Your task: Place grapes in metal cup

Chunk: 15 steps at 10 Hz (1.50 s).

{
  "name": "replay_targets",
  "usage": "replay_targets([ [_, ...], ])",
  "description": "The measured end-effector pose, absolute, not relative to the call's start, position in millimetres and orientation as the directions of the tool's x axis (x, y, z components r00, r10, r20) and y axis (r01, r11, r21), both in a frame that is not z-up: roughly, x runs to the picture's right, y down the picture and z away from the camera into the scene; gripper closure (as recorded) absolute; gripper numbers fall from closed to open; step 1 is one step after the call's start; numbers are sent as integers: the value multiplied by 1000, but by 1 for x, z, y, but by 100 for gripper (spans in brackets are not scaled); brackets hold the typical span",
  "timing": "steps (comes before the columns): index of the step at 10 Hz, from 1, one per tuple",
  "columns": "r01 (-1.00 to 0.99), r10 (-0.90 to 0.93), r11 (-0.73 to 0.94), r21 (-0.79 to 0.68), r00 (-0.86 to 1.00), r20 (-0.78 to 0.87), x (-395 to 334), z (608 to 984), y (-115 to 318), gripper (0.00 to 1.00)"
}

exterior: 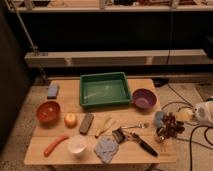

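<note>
The dark maroon grapes [171,123] are at the right end of the wooden table [60,155], just right of and slightly above the small metal cup [161,134]. The cup stands near the table's front right corner. My gripper [183,116] reaches in from the right on the white arm [203,112]. It is right beside the grapes, on their right side. Whether the grapes rest on the table or hang from the gripper cannot be told.
A pale blue cup [159,118] stands just behind the metal cup. Also on the table are a purple bowl [144,98], green tray [104,90], peeler [135,138], spoon [135,126], blue cloth [106,149], white cup [77,145] and red bowl [48,111]. Cables lie on the floor at right.
</note>
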<state>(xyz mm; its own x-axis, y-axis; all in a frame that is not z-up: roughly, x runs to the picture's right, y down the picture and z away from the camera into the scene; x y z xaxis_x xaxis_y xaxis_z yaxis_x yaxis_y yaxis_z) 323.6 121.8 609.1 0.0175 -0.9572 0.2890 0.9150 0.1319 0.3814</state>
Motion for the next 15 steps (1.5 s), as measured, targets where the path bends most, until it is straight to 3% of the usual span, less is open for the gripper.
replay_targets([
  [15,915,-971,28,403,-71,228,308,636,99,100],
])
